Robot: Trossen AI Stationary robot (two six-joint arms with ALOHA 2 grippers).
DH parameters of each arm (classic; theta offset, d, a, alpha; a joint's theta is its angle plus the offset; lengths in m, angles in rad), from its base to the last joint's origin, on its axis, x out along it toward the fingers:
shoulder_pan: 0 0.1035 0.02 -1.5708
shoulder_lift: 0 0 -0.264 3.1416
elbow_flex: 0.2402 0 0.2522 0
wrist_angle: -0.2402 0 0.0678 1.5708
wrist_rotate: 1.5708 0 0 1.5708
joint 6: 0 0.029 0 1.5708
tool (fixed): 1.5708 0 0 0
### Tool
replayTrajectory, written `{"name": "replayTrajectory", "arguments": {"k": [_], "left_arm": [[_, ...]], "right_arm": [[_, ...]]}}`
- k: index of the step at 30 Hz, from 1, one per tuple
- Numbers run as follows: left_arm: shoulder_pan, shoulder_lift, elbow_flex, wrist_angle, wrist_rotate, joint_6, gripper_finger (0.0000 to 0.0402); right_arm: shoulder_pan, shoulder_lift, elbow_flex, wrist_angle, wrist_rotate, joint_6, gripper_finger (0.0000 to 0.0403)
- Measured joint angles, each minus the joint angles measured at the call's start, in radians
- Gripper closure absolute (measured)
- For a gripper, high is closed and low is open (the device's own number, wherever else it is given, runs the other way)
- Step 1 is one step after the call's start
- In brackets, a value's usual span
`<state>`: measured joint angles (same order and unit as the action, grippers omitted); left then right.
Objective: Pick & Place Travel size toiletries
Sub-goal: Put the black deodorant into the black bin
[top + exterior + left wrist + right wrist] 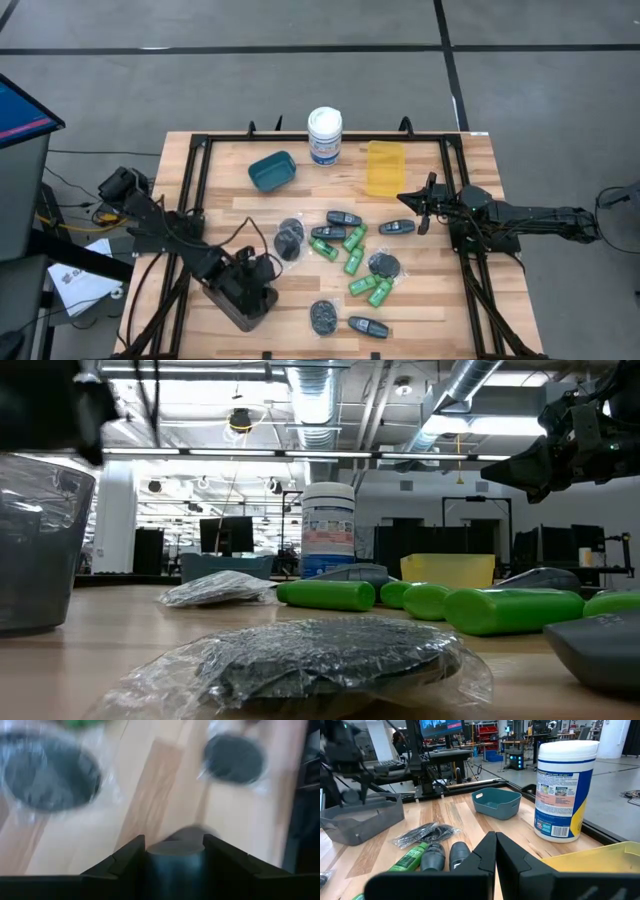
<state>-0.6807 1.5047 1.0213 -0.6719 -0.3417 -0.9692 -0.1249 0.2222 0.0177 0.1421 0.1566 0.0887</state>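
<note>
The travel size toiletries lie in the middle of the table: green mini bottles (355, 262), dark oblong mini bottles (343, 217) and round dark pieces in clear wrap (289, 238). My left gripper (266, 270) hangs at the near left over a grey tray (238, 300), shut on a dark grey mini bottle (175, 862). Two wrapped round pieces (47, 777) (234, 757) lie on the wood near it. My right gripper (420, 210) waits shut and level at the right, above the table; its fingers (495, 855) touch nothing. My left gripper pinches the dark grey mini bottle between its two fingers, one finger (127, 860) on each side. The bottle's rounded end (176, 849) shows between the fingertips. The fingers slant steeply down. The bottle is lifted clear of the table.
At the back stand a teal bin (271, 170), a tall white canister with a blue label (324, 135) and a yellow container (386, 168). A black frame (190, 190) runs round the table. Bare wood lies at the near right (440, 310).
</note>
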Motion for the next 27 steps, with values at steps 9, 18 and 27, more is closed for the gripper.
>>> {"name": "replayTrajectory", "arguments": {"k": [9, 18, 27], "left_arm": [[-0.034, 0.003, -0.137, 0.071, 0.024, -0.093, 0.0218], [-0.031, 0.002, -0.154, 0.086, 0.032, -0.109, 0.0202], [-0.030, 0.002, -0.154, 0.089, 0.035, -0.110, 0.0170]], "right_arm": [[0.000, 0.000, 0.000, 0.001, 0.000, 0.000, 0.0403], [0.000, 0.000, 0.000, 0.014, 0.000, 0.003, 0.0403], [0.000, 0.000, 0.000, 0.018, -0.001, 0.083, 0.0403]]}}
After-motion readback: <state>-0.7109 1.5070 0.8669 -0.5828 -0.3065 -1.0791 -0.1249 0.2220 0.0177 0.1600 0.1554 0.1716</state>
